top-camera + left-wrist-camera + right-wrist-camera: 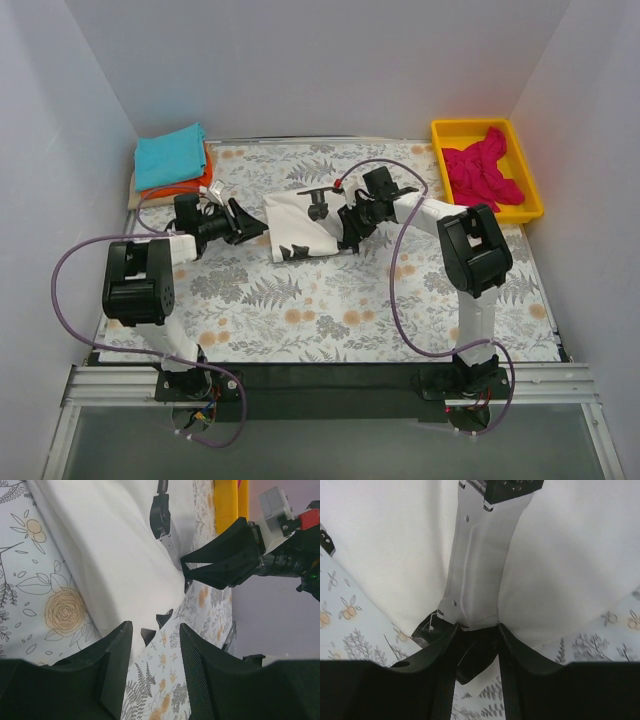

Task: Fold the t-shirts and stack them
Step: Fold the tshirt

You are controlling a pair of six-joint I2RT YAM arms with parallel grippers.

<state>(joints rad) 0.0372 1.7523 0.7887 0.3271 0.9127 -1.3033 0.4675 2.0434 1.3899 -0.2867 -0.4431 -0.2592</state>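
Note:
A cream-white t-shirt (298,228) (115,545) (385,545) with a black and grey print lies folded into a rough square in the middle of the table. My left gripper (250,226) (155,630) hovers at its left edge, open, with table cloth and the shirt's edge showing between the fingers. My right gripper (350,238) (477,630) is at the shirt's right edge, its fingers part closed, with the shirt's hem between them. A teal t-shirt (170,155) lies folded on an orange one (182,187) at the back left. The magenta-pink t-shirt (482,170) lies crumpled in a bin.
The yellow bin (470,127) (226,505) stands at the back right. The floral grey table cloth (330,310) covers the table. White walls close in the left, back and right sides. Purple cables loop beside both arms.

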